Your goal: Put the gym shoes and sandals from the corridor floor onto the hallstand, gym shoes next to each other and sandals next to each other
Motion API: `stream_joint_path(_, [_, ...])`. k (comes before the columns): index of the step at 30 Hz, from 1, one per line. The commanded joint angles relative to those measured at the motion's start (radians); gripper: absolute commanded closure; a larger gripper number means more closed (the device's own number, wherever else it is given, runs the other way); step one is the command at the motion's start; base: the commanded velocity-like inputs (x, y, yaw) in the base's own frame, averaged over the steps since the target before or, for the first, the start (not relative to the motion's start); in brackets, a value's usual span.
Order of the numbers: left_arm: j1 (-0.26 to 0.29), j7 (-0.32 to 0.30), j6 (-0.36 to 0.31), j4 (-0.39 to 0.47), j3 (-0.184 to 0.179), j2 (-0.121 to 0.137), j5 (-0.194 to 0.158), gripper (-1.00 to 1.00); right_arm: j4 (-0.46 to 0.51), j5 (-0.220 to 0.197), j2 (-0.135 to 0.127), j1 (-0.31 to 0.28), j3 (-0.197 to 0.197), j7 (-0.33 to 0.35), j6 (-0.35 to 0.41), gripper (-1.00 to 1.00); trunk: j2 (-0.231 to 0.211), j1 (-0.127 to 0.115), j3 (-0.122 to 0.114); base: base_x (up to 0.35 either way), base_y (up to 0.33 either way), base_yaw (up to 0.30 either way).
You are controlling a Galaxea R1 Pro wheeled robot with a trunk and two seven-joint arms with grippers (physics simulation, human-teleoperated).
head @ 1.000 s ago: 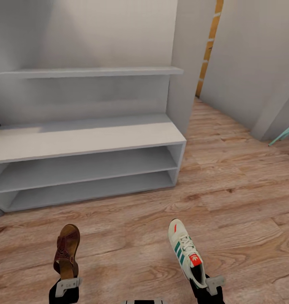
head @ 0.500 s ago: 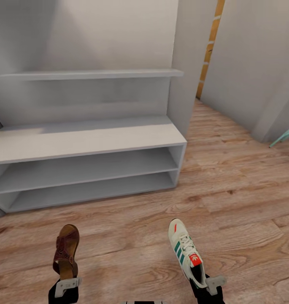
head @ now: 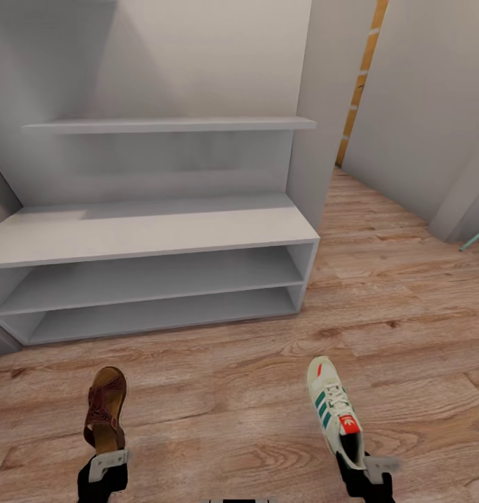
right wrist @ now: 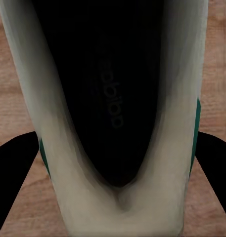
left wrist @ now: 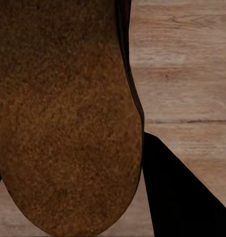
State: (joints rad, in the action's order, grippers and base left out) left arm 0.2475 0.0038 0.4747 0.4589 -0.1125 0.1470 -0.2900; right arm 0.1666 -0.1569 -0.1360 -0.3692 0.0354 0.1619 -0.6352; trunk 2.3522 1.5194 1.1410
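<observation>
A sandal point(head: 105, 416) is being held clamped in the left gripper point(head: 105, 462), and a gym shoe point(head: 335, 411) in the right gripper point(head: 365, 467), both above the floor point(head: 225, 412). The shoe rack point(head: 148, 234) is standing ahead of them.

Brown sandal point(head: 105, 416) and green-striped gym shoe point(head: 334, 411) held above floor point(head: 225, 391), hallstand point(head: 148, 230) beyond

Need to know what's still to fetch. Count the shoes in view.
2. A sandal is held in the left gripper, a gym shoe in the right gripper. The other two may be out of frame.
</observation>
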Motion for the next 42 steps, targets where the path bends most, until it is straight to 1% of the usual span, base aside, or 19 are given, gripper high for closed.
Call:
stream_joint_path(1, [0.016,0.002,-0.017,0.001,-0.006,0.002,-0.007,1.0,-0.001,-0.01,-0.011,-0.001,0.003,0.006,-0.003,1.0,0.0,0.0,0.001,0.0,0.0,0.001])
stream_joint_path(4, [0.08,0.003,-0.107,0.0,-0.005,0.005,-0.006,1.0,-0.001,-0.012,-0.061,-0.001,-0.011,0.006,-0.001,1.0,0.0,0.0,0.001,0.0,0.0,0.0])
stream_joint_path(5, [0.09,0.003,-0.123,0.001,-0.005,0.006,-0.006,1.0,-0.001,-0.012,-0.068,-0.001,-0.018,0.006,-0.001,1.0,0.0,0.0,0.001,0.0,0.0,0.0])
stream_joint_path(6, [0.113,0.003,-0.155,0.001,-0.005,0.007,-0.004,1.0,0.0,-0.012,-0.08,-0.001,-0.039,0.005,0.0,1.0,0.0,0.0,0.001,0.0,0.0,0.0])
stream_joint_path(10, [0.135,0.001,-0.176,-0.008,-0.002,0.03,0.005,1.0,0.023,-0.011,-0.103,-0.001,-0.075,0.005,0.003,1.0,0.0,0.0,0.001,0.0,0.0,0.0])
stream_joint_path(11, [0.141,0.002,-0.181,-0.01,-0.001,0.031,0.008,1.0,0.022,-0.011,-0.108,-0.001,-0.083,0.005,0.002,1.0,0.0,0.0,0.001,0.0,0.0,0.0])
stream_joint_path(12, [0.146,0.003,-0.187,-0.011,0.0,0.026,0.01,1.0,0.016,-0.013,-0.102,-0.001,-0.084,0.005,0.001,1.0,0.0,0.0,0.001,0.0,0.0,0.0])
stream_joint_path(13, [0.152,0.003,-0.192,-0.012,0.0,0.02,0.006,1.0,0.011,-0.013,-0.096,-0.001,-0.078,0.005,0.0,1.0,0.0,0.0,0.001,0.0,0.0,0.0])
stream_joint_path(14, [0.146,0.003,-0.186,-0.013,0.002,0.014,-0.002,1.0,0.005,-0.015,-0.091,-0.001,-0.068,0.004,0.0,1.0,0.0,0.0,0.001,0.0,0.0,0.0])
stream_joint_path(16, [0.134,0.003,-0.175,-0.01,0.002,0.014,-0.004,1.0,0.0,-0.016,-0.079,-0.001,-0.05,0.004,0.001,1.0,0.0,0.0,0.001,0.0,0.0,0.0])
stream_joint_path(17, [0.129,0.001,-0.169,-0.007,0.002,0.02,-0.002,1.0,-0.001,-0.017,-0.076,-0.001,-0.048,0.003,0.001,1.0,0.0,0.0,0.001,0.0,0.0,0.0])
stream_joint_path(19, [0.124,0.0,-0.165,-0.003,0.001,0.03,0.0,1.0,0.0,-0.018,-0.085,-0.001,-0.047,0.001,0.001,1.0,0.0,0.0,0.001,0.0,0.0,0.0])
stream_joint_path(22, [0.141,-0.005,-0.182,0.001,-0.001,0.047,0.002,1.0,0.015,-0.02,-0.102,-0.001,-0.053,-0.003,0.005,1.0,0.0,0.0,0.001,0.0,0.0,0.0])
stream_joint_path(28, [0.176,-0.007,-0.215,0.002,-0.005,0.064,0.013,1.0,0.049,-0.044,-0.136,-0.001,-0.104,-0.001,0.04,1.0,0.0,0.0,0.001,0.0,0.0,0.0])
stream_joint_path(31, [0.193,-0.007,-0.231,0.002,-0.003,0.079,0.02,1.0,0.066,-0.047,-0.153,-0.001,-0.128,-0.001,0.058,1.0,0.0,0.0,0.001,0.0,0.0,0.0])
stream_joint_path(34, [0.21,-0.008,-0.248,0.003,-0.003,0.087,0.028,1.0,0.083,-0.048,-0.17,-0.001,-0.152,-0.001,0.075,1.0,0.0,0.0,0.001,0.0,0.0,0.0])
stream_joint_path(41, [0.251,-0.002,-0.287,0.003,-0.002,0.126,0.047,1.0,0.093,-0.05,-0.21,-0.001,-0.206,-0.01,0.115,1.0,0.0,0.0,0.001,0.0,0.0,0.0])
stream_joint_path(42, [0.522,0.0,-0.69,0.004,-0.002,0.138,0.135,1.0,0.093,-0.05,-0.341,-0.001,-0.386,-0.014,0.205,1.0,0.0,0.0,0.001,0.0,0.0,0.0])
